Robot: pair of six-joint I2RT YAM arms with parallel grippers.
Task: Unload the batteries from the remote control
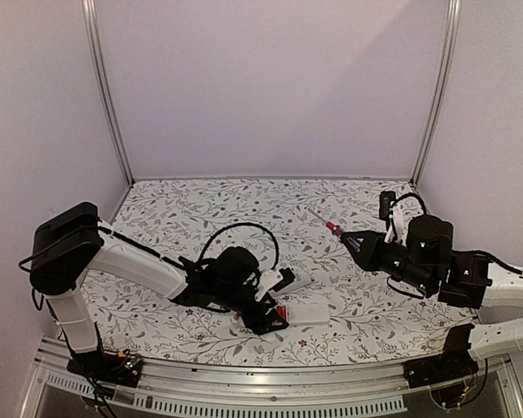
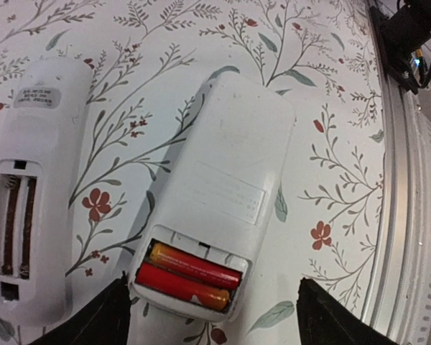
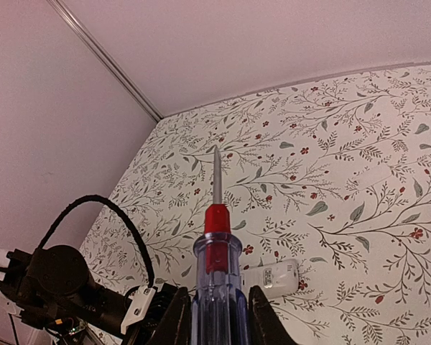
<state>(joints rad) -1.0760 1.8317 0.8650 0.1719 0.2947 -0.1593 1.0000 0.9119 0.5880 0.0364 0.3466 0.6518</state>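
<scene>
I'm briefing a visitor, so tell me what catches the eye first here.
Two red batteries lie exposed in the open end of the white remote control, straddled by the open left hand. The right hand grips a red-and-blue-handled screwdriver above the right side of the table, tip pointing away.

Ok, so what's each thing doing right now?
Remote: face down, battery slot uncovered.
Batteries: two, sitting in the remote's slot.
Other remote: face down, slot uncovered and empty.
Screwdriver: held up in the air, tip pointing away.
Left hand: open, over the remote's battery end.
Right hand: shut on the screwdriver.
</scene>
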